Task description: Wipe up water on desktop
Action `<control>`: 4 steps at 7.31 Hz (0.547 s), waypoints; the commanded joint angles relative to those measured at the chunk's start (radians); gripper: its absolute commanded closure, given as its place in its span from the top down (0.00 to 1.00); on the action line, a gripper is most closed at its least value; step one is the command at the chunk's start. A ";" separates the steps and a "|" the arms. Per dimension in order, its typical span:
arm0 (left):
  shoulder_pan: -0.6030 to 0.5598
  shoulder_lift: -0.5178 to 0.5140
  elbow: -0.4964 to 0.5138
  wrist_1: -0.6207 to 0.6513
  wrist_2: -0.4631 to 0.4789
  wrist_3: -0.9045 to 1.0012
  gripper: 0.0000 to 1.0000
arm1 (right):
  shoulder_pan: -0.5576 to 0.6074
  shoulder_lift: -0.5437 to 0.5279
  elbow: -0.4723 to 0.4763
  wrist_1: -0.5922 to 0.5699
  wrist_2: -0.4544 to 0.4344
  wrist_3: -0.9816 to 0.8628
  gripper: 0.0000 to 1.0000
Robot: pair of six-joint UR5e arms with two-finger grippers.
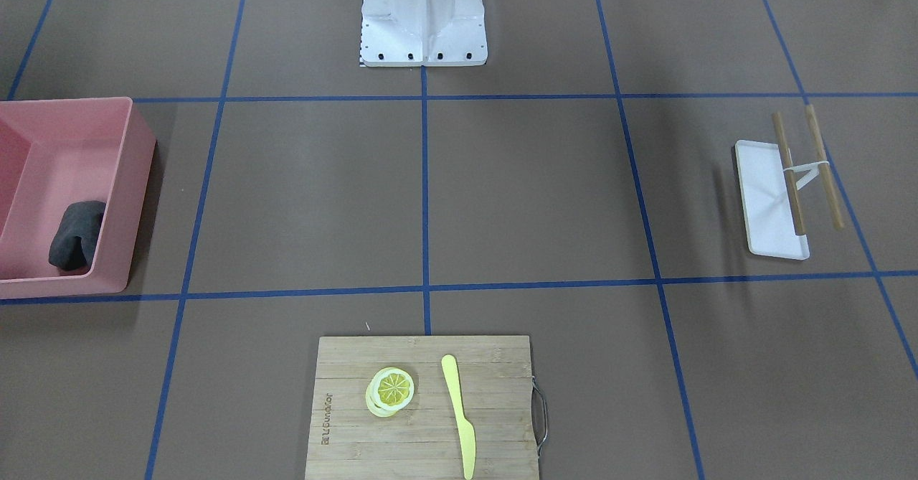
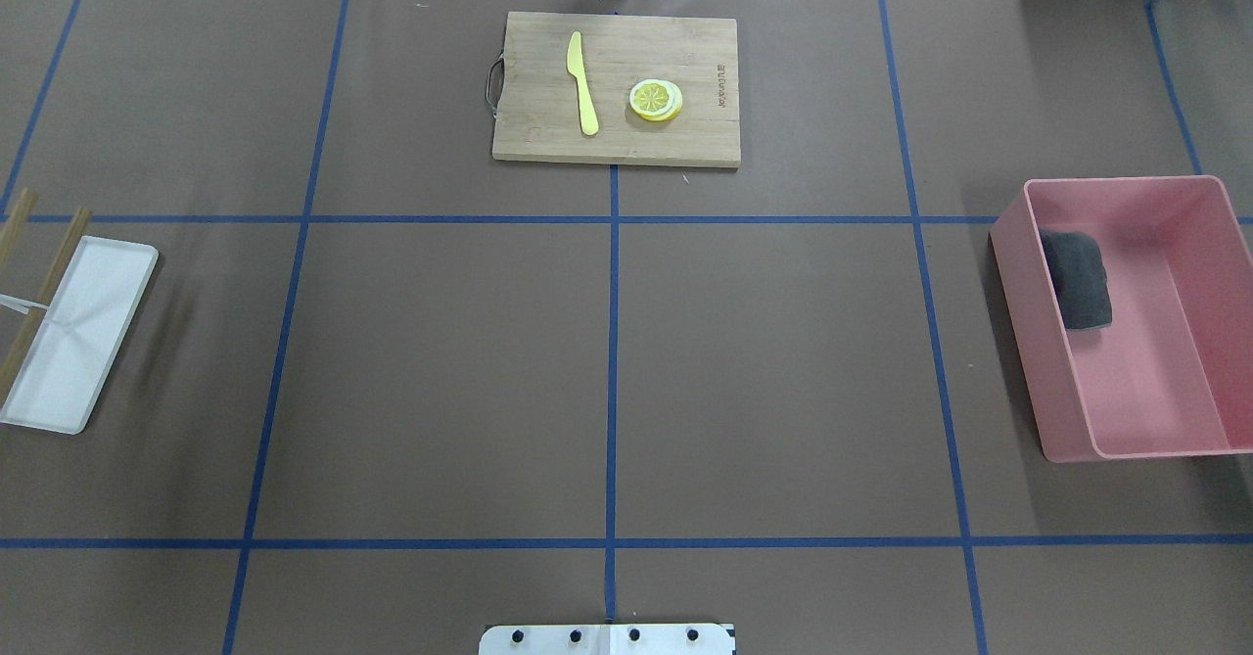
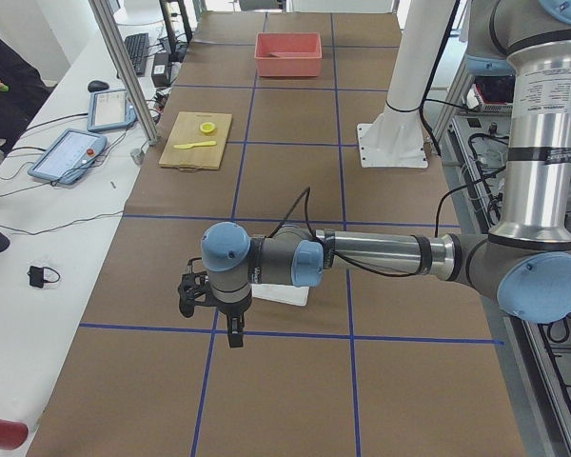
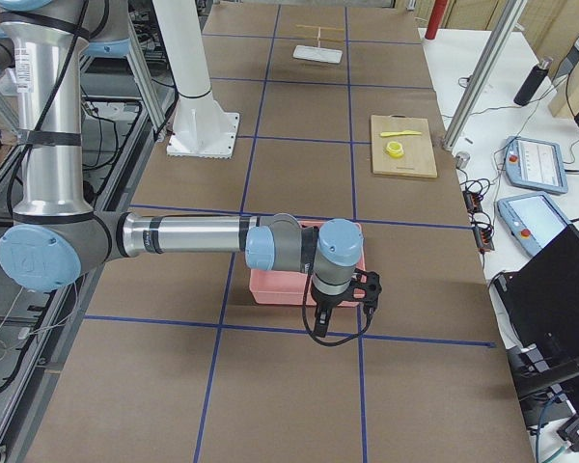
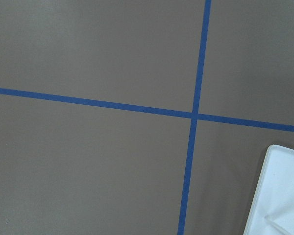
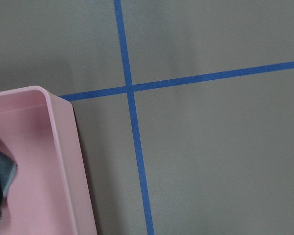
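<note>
The desktop (image 2: 440, 371) is a matte brown surface crossed by blue tape lines. No water shows on it in any view. A dark grey cloth (image 2: 1077, 278) lies folded inside a pink bin (image 2: 1023, 342) at the robot's right. My left gripper (image 3: 234, 335) hangs over the desktop beside a white tray (image 3: 284, 295), seen only in the exterior left view. Only the exterior right view catches my right gripper (image 4: 320, 316), which hangs just past the pink bin (image 4: 289, 287). I cannot tell whether either gripper is open or shut.
A bamboo cutting board (image 2: 548, 136) at the far middle carries a lemon slice (image 2: 655, 100) and a yellow knife (image 2: 582, 82). Two wooden bars are held above the white tray (image 1: 764, 214) by a white post. The robot base (image 1: 423, 13) stands at the near edge. A person's sleeve (image 3: 5, 81) is at the side desk.
</note>
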 commanded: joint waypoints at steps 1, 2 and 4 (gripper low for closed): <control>0.000 0.000 0.003 0.000 0.006 0.000 0.98 | -0.013 0.001 0.001 0.000 -0.001 -0.001 1.00; 0.000 -0.001 0.005 -0.001 0.006 0.000 0.98 | -0.017 0.010 0.004 0.000 -0.011 0.001 1.00; 0.000 -0.011 0.005 -0.001 0.006 0.000 0.98 | -0.016 0.011 0.012 0.000 -0.012 -0.001 1.00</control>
